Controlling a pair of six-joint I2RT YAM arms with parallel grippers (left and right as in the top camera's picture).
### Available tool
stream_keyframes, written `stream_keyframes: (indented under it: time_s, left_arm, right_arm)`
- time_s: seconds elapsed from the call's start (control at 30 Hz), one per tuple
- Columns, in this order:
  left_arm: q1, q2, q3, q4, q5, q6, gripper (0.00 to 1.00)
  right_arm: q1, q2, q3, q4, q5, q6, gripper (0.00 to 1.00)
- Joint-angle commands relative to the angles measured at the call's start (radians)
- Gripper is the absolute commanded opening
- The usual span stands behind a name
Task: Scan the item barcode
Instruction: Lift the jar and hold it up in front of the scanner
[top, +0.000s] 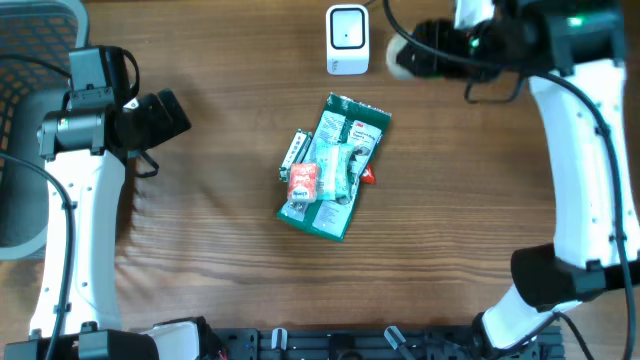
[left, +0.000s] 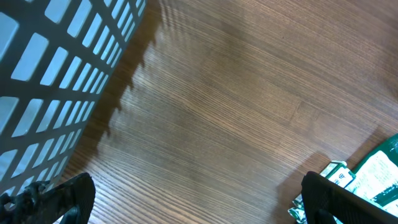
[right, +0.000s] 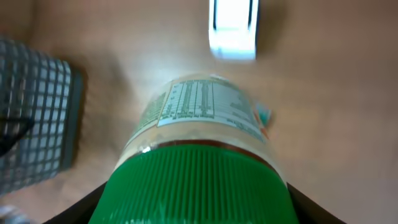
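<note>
My right pincer (right: 198, 208) is clamped on a bottle (right: 202, 124). My dark fingers (right: 93, 208) sit either side of it by its ribbed green cap (right: 193, 183), which fills the bottom of my right wrist view. The bottle points away from me with its label (right: 205, 102) turned up toward my camera, the print too blurred to read. Past its far end stands the white scanner (right: 233, 28), near the bottle but apart from it. From overhead, the bottle (top: 402, 56) hangs just to the right of the scanner (top: 347, 40), pale end toward it, with my right pincer (top: 425, 52) behind.

Below the scanner in the overhead view, near the middle of the table (top: 200, 250), lies a pile of packets (top: 332, 168): a green pouch with smaller packs on top. Well to the left of the scanner, my left pincer (top: 165, 112) holds nothing, its jaws spread wide. In my left wrist view its fingertips (left: 56, 199) frame bare wood, and a corner of the pile shows by the other finger. Farthest left of the scanner is the grey mesh basket (top: 30, 60).
</note>
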Motion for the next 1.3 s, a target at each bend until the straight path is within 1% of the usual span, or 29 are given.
stream_keyframes:
  time_s: [0.0, 0.07, 0.17, 0.33, 0.47, 0.7, 0.83, 0.9, 1.03, 1.13, 1.27]
  left_arm:
    - [0.004, 0.007, 0.013, 0.003, 0.005, -0.002, 1.00]
    - [0.004, 0.007, 0.013, 0.003, 0.005, -0.002, 1.00]
    - [0.004, 0.007, 0.013, 0.003, 0.005, -0.002, 1.00]
    - [0.004, 0.007, 0.013, 0.003, 0.005, -0.002, 1.00]
    - [0.004, 0.007, 0.013, 0.003, 0.005, -0.002, 1.00]
    - [0.004, 0.007, 0.013, 0.003, 0.005, -0.002, 1.00]
    - [0.004, 0.007, 0.013, 0.003, 0.005, -0.002, 1.00]
    - [0.004, 0.007, 0.013, 0.003, 0.005, -0.002, 1.00]
    - [0.004, 0.007, 0.013, 0.003, 0.005, -0.002, 1.00]
    - [0.004, 0.007, 0.013, 0.003, 0.005, -0.002, 1.00]
    - [0.004, 0.007, 0.013, 0.003, 0.005, -0.002, 1.00]
  right_arm:
    - [0.032, 0.056, 0.003, 0.120, 0.119, -0.166, 0.04]
    - [0.053, 0.074, -0.003, 0.209, 0.119, -0.228, 0.04]
    - [0.083, 0.117, -0.004, 0.349, 0.123, -0.248, 0.04]
    - [0.115, 0.222, -0.004, 0.533, 0.222, -0.336, 0.04]
    - [0.133, 0.323, -0.004, 0.617, 0.301, -0.435, 0.04]
    - [0.154, 0.487, -0.004, 0.794, 0.517, -0.480, 0.04]
    - [0.155, 0.541, -0.004, 0.875, 0.542, -0.488, 0.04]
    - [0.155, 0.562, -0.004, 0.906, 0.543, -0.518, 0.04]
    - [0.166, 0.605, -0.004, 0.974, 0.569, -0.615, 0.04]
    - [0.183, 0.620, -0.004, 1.020, 0.588, -0.724, 0.05]
    - [0.200, 0.631, -0.004, 1.075, 0.635, -0.757, 0.04]
